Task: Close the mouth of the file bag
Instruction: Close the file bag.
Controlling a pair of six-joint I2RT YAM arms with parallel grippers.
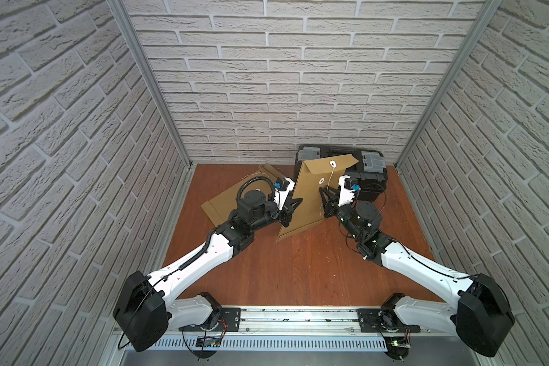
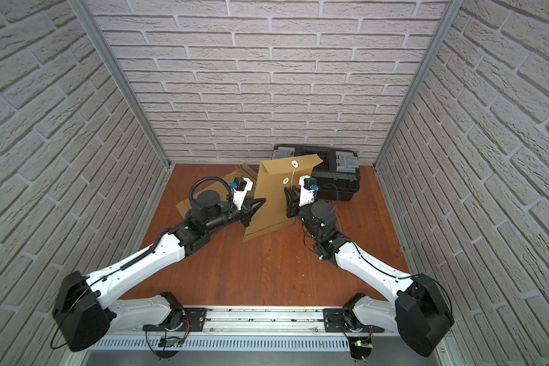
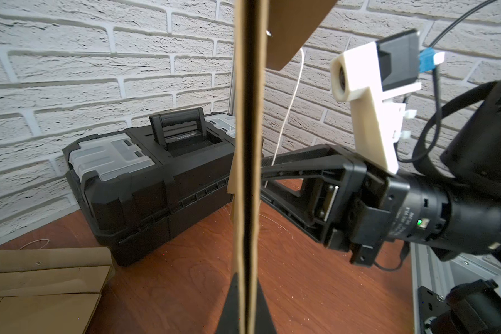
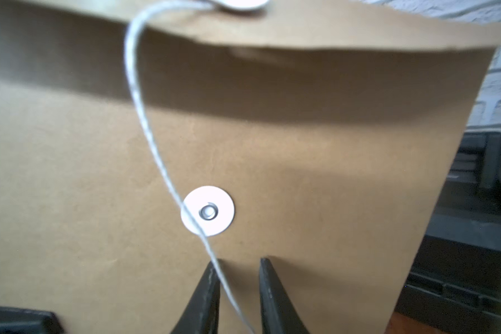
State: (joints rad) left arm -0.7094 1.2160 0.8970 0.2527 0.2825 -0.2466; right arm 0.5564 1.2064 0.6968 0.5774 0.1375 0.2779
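Inspection from the remote station, left to right.

A second envelope [image 1: 225,202] lay flat on the worktop [image 1: 298,269], not involved. The left tool [image 1: 297,202] was clenched on the near side edge of the file bag [image 1: 308,196], holding it upright with its bottom corner above the worktop. The flap [image 4: 243,34] was folded over but stood off from the body. The string [image 4: 156,162] hung from the upper disc [image 1: 332,163] on the flap and crossed the rim of the lower disc [image 4: 207,211].

The right tool [image 4: 239,260] stood just below that disc, released. Its fingers [image 4: 206,289] were apart with the string running between them, unpinched. A toolbox [image 1: 371,177] sat behind, against the wall.

Assessment: the step in hand was securing the string. I judged it best to pinch close below the disc, keep light tension, and circle under the disc's rim. The left hold should stay firm so the bag cannot twist.
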